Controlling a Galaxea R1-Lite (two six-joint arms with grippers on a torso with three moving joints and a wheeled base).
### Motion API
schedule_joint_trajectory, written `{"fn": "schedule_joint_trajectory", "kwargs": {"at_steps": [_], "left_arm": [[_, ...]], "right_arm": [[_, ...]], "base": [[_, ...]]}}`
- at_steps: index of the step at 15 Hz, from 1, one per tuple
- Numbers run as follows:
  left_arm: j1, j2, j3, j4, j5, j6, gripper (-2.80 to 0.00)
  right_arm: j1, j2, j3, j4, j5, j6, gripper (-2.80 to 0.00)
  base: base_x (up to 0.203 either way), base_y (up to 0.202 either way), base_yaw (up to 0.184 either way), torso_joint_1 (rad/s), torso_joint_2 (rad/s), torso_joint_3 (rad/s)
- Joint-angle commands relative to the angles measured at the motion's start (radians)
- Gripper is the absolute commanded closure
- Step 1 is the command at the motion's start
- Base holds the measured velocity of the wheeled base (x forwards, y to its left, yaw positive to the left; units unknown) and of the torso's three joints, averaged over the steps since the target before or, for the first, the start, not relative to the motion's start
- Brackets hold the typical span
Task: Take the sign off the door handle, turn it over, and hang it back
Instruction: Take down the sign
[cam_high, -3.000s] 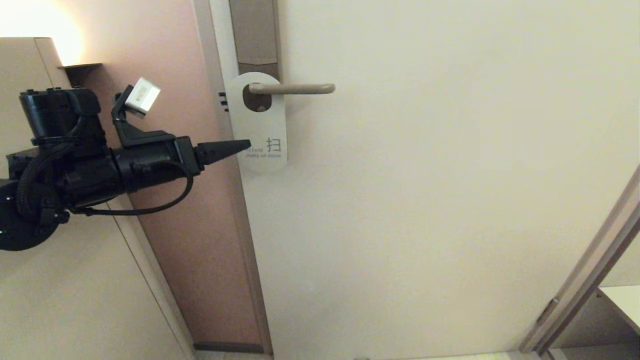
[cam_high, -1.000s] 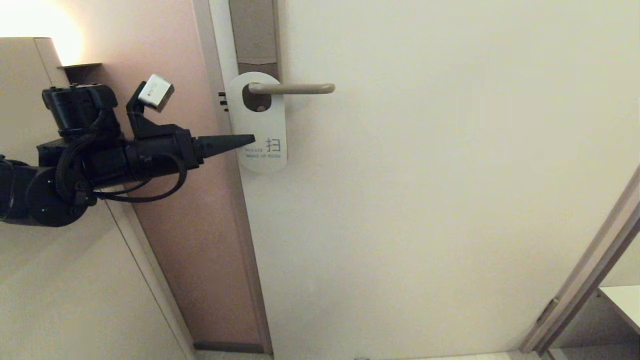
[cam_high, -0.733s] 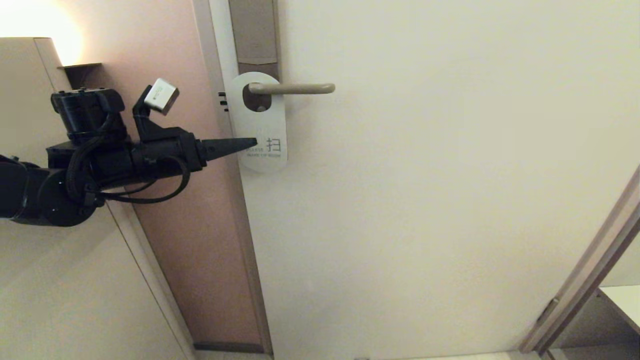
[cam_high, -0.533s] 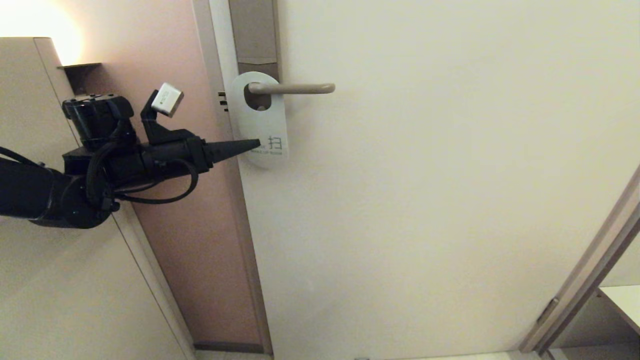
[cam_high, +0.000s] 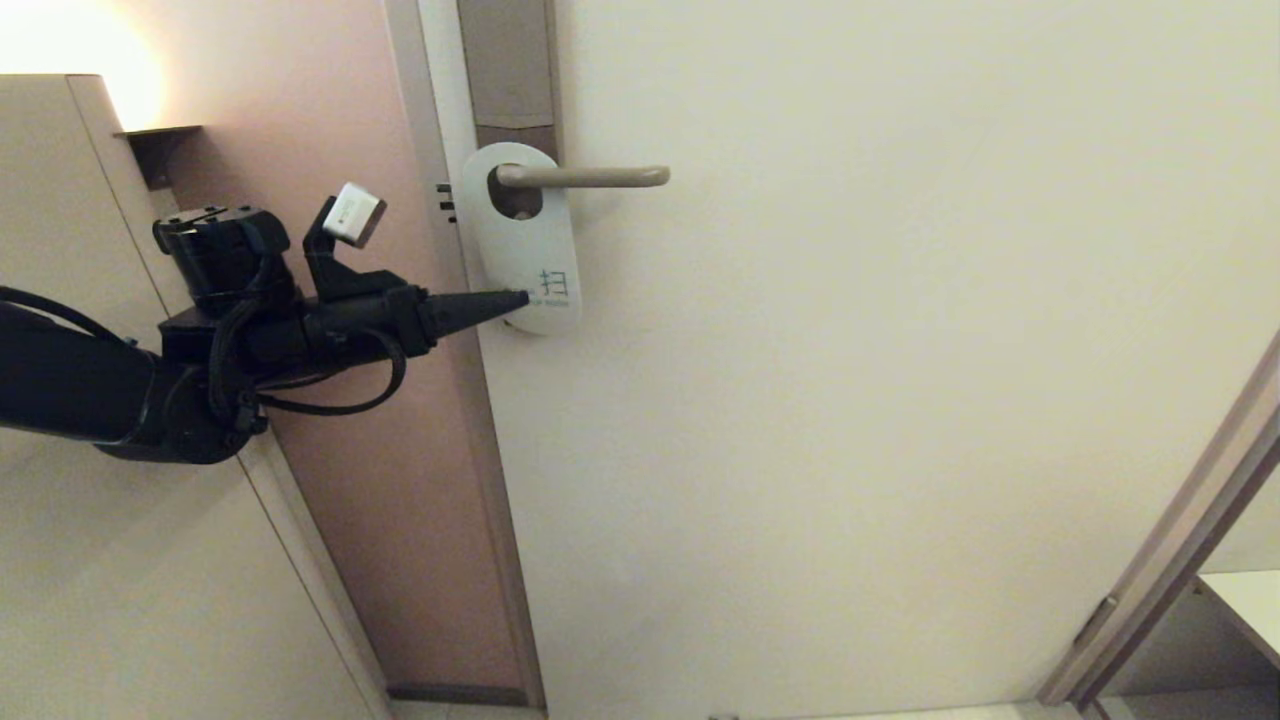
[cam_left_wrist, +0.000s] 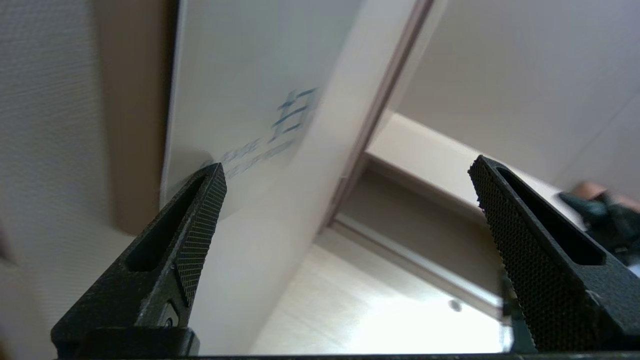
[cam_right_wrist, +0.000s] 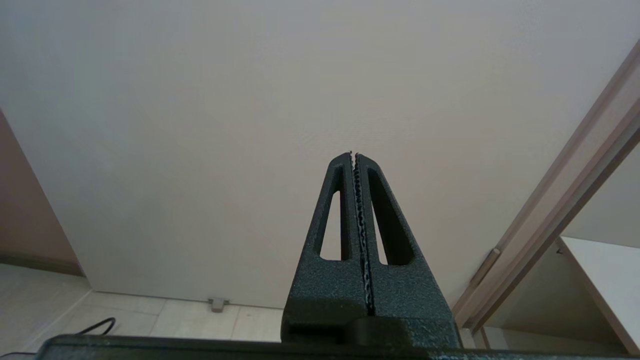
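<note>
Sign: the sign (cam_high: 524, 240) hangs by its hole on the door handle (cam_high: 585, 177), white face toward me, its lower end tilted a little away from the door's latch edge. I see its printed face at a slant in the left wrist view (cam_left_wrist: 240, 100).
Handle: a level lever on a tall plate (cam_high: 510, 70) close to the door's latch edge.
Left hand: my left hand (cam_high: 515, 300) is at the sign's lower end with the fingers spread wide; one fingertip (cam_left_wrist: 212, 185) sits at the card's lower edge, and I cannot tell whether it touches. Nothing is gripped.
Risk, missed pinch: I judge the card lies nearly flat to the door (cam_high: 850, 350), so closing now could catch only one face or slide off the rounded end.
Risk, pushing: driving further in could swing the sign along the lever or jam a fingertip against the door.
Risk, lift-off: a weak pinch at the very end may let the card twist and snag its hole on the lever, or drop to the floor.
Right hand: my right hand (cam_right_wrist: 354, 156) is parked low, facing the door, fingers pressed together and empty.
</note>
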Motion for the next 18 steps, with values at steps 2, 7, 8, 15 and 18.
{"fn": "schedule_joint_trajectory", "kwargs": {"at_steps": [2,7,8,15,18], "left_arm": [[0.007,-0.054,0.023,-0.004,-0.007,-0.031,-2.8],[0.037,-0.166,0.107,0.0,-0.008,-0.036,-2.8],[0.05,-0.185,0.125,0.0,-0.008,-0.036,-2.8],[0.15,-0.208,0.158,-0.003,-0.001,-0.027,-2.8],[0.136,-0.17,0.144,-0.005,0.0,-0.025,-2.8]], "right_arm": [[0.0,0.0,0.0,0.0,0.0,-0.001,0.0],[0.0,0.0,0.0,0.0,0.0,0.0,0.0],[0.0,0.0,0.0,0.0,0.0,-0.002,0.0],[0.0,0.0,0.0,0.0,0.0,-0.002,0.0],[0.0,0.0,0.0,0.0,0.0,-0.002,0.0]], "base": [[0.0,0.0,0.0,0.0,0.0,0.0],[0.0,0.0,0.0,0.0,0.0,0.0],[0.0,0.0,0.0,0.0,0.0,0.0],[0.0,0.0,0.0,0.0,0.0,0.0],[0.0,0.0,0.0,0.0,0.0,0.0]]}}
